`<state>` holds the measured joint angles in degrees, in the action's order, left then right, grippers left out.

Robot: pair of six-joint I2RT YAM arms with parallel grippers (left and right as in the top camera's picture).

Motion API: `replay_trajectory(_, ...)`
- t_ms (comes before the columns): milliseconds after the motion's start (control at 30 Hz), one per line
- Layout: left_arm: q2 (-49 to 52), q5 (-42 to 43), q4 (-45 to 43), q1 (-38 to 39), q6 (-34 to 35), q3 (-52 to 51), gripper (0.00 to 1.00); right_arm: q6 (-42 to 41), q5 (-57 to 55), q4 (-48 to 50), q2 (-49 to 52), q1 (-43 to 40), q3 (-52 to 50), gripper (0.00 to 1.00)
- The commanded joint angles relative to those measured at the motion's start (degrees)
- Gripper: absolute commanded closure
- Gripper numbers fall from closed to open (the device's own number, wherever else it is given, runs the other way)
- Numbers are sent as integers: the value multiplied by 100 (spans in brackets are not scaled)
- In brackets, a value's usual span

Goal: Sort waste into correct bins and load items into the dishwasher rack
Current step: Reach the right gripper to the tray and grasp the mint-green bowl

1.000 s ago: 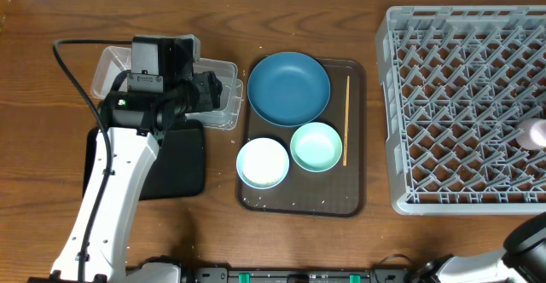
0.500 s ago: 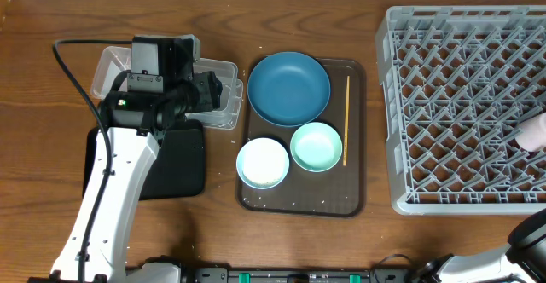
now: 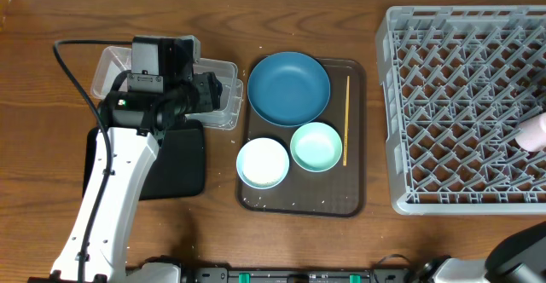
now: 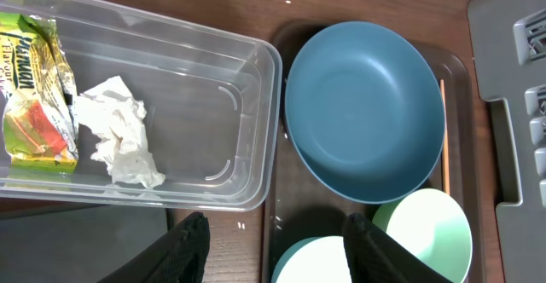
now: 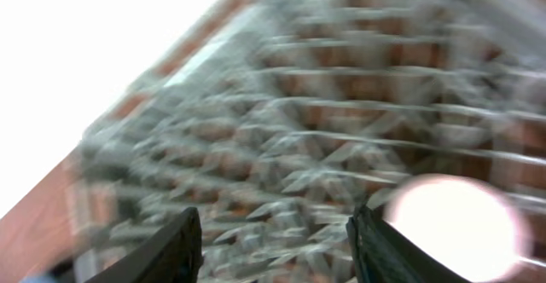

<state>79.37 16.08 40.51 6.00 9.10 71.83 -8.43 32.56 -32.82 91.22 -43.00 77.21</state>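
Note:
In the left wrist view the clear tub (image 4: 171,78) holds the yellow-green wrapper (image 4: 32,87) and the crumpled white paper (image 4: 119,138). My left gripper (image 4: 277,242) hangs open and empty over the gap between the tub and the brown tray. On that tray lie the dark-blue dish (image 3: 288,88), the mint bowl (image 3: 316,146), the white bowl (image 3: 263,162) and the wooden stick (image 3: 345,121). The pink cup (image 3: 534,132) lies on the grey rack (image 3: 461,70) at its right edge. My right gripper (image 5: 275,240) is open above the rack in a blurred view, with the cup (image 5: 456,228) outside its right finger.
The black tray (image 3: 179,164) lies in front of the tub, partly under my left arm (image 3: 119,181). A few rice grains (image 3: 281,205) dot the brown tray (image 3: 358,193). My right arm (image 3: 522,256) shows at the bottom right corner, off the rack.
My right gripper has opened and let go of the pink cup, which now lies on the rack. The right arm has moved slightly at the bottom corner. The left arm has not moved.

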Motion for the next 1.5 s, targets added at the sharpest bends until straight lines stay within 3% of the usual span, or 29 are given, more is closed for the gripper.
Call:
replay_trajectory(0,-2,-79,22,-26,-50,31,47,415,610,-175,-133,813,81,43)
replay_trajectory(267,-2,-79,236,-26,-50,22,46,1458,251,-914,2,2931,76,41)
replay_trajectory(700,4,-79,251,-26,-50,-15,46,1473,-955,-1303,1029,5648,72,39)
replay_trajectory(900,4,-79,251,-26,-50,-15,46,1274,-1873,-1777,1788,6299,72,59)
replay_trajectory(1033,4,-76,251,-26,-50,-15,46,1108,-2057,-1917,2039,6413,72,64)
replay_trajectory(1167,4,-76,251,-26,-50,-15,46,1099,-2135,-1932,2044,6400,72,87)
replay_trajectory(1267,4,-76,249,-26,-50,-15,46,1060,-2225,-1954,2044,6356,72,99)
replay_trajectory(1467,4,-76,247,-26,-50,-15,46,1062,-2225,-2037,1882,6242,83,99)
